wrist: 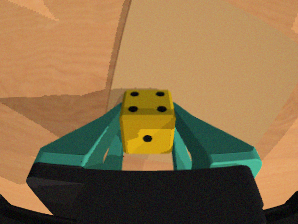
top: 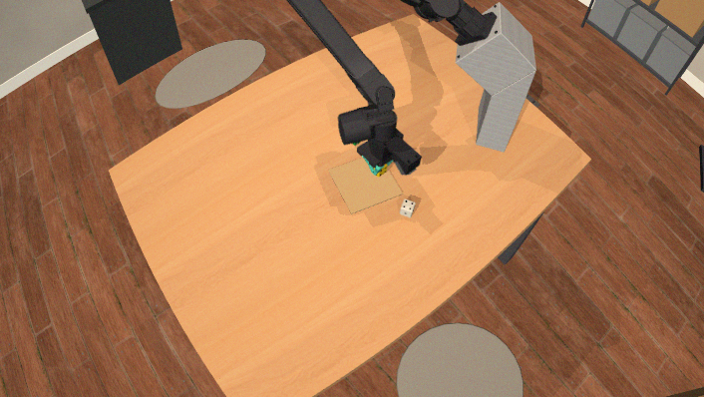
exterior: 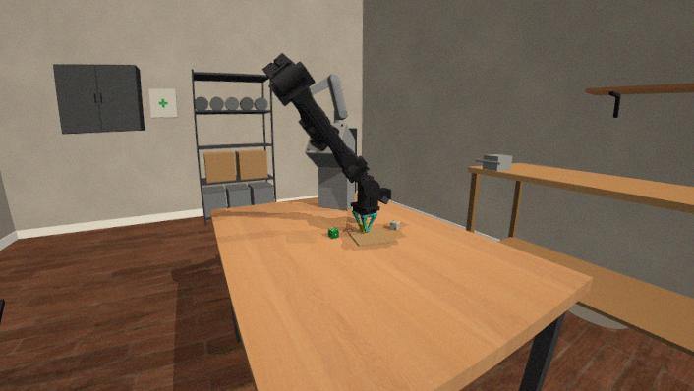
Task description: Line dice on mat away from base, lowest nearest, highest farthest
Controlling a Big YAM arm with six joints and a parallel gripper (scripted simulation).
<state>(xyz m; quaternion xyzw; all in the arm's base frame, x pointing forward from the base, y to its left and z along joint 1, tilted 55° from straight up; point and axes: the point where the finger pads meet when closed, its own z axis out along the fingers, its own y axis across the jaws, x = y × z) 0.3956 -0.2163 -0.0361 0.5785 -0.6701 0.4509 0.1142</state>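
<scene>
My gripper [top: 380, 170] [exterior: 365, 228] [wrist: 147, 110] with teal fingers is shut on a yellow die [top: 381, 171] [wrist: 148, 123]. The die's upper face shows one pip and its side toward the wrist camera shows four pips. It hangs at the mat's edge nearest the robot base, just above the tan mat [top: 359, 192] [exterior: 378, 239] [wrist: 200, 63]. A white die [top: 408, 207] [exterior: 394, 225] stands on the table just off the mat's right corner. A green die [exterior: 333, 233] stands on the table left of the mat in the exterior view; the arm hides it in the top view.
The grey robot base column [top: 501, 85] [exterior: 334, 182] stands at the table's far edge. The black arm [top: 349, 55] reaches over the table [top: 249, 224] toward the mat. A shelf rack [exterior: 231, 147] and a side bench [exterior: 590, 184] stand off the table.
</scene>
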